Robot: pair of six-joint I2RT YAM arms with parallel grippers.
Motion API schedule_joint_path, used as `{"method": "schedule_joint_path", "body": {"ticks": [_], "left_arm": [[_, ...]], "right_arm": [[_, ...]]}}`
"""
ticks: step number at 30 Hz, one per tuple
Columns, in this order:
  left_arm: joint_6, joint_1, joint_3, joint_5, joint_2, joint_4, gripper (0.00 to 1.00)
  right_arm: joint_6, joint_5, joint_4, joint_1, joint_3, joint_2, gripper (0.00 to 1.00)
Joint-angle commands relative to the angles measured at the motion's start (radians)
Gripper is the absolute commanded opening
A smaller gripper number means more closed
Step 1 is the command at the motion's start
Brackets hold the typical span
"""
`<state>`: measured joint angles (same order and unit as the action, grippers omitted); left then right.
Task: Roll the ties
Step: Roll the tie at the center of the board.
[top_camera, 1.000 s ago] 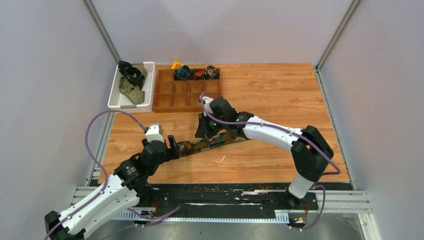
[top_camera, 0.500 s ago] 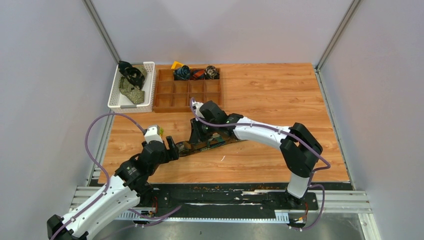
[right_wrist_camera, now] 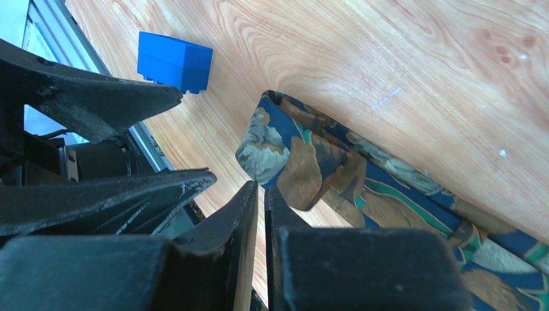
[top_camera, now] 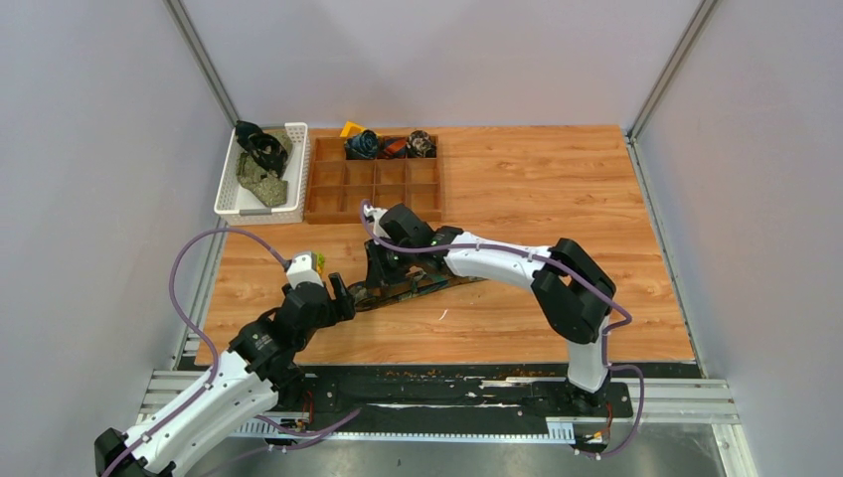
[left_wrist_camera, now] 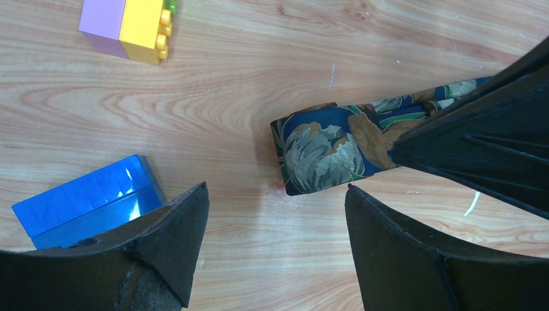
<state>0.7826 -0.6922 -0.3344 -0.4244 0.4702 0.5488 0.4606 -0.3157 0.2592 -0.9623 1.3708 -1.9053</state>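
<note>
Nearest me, the left claw (top_camera: 343,290) hangs low over the worktop (top_camera: 557,199) with its two fingers (left_wrist_camera: 175,240) spread wide apart, gripping nothing. Just off its left finger sits a blue block (left_wrist_camera: 84,197), flat on the wood. A yellow and lilac block (left_wrist_camera: 126,29) lies a bit further out, well apart from the blue one.

The blunt, doubled-over end of a tie (left_wrist_camera: 324,155) lies just beyond that claw's fingertips and in line with the gap between them. It is navy with pale grey, brown and green leaf shapes. The rest of the tie runs away to the right in a long slanted strip on the wood.

The right claw (top_camera: 376,278) reaches in from the other side and comes down over that same folded end. Its fingers (right_wrist_camera: 213,259) are drawn together with only a sliver between them. From its wrist view the tips sit right at the fold, but I can't tell whether any cloth is caught between them.

Further back stands a wooden divided tray (top_camera: 310,184), with three rolled ties (top_camera: 396,146) in its far row. To the left of it, a white basket (top_camera: 229,199) holds loose ties (top_camera: 260,164) in a heap.
</note>
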Motion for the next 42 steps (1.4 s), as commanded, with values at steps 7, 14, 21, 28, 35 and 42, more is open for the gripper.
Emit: {"method": "schedule_joint_path", "body": {"ticks": [7,14,21,28,35,42], "left_arm": [[0.015,0.005,0.017,-0.027,-0.020,-0.015,0.83],[0.013,0.005,0.024,-0.034,-0.021,-0.023,0.83],[0.005,0.006,0.040,-0.019,-0.011,-0.075,0.84],[0.003,0.040,0.054,0.073,0.034,-0.166,0.85],[-0.002,0.154,0.126,0.268,0.037,-0.312,0.86],[0.023,0.321,0.228,0.501,0.050,-0.512,0.81]], "right_arm": [[-0.030,0.004,0.017,-0.016,0.105,-0.108,0.09],[-0.038,0.028,0.014,-0.006,0.071,-0.110,0.08],[-0.032,0.028,-0.010,0.002,0.032,-0.104,0.08],[-0.027,0.023,-0.031,0.014,0.005,-0.112,0.07],[-0.025,0.014,-0.045,0.026,-0.010,-0.118,0.06],[-0.024,-0.002,-0.056,0.032,-0.013,-0.128,0.06]]}}
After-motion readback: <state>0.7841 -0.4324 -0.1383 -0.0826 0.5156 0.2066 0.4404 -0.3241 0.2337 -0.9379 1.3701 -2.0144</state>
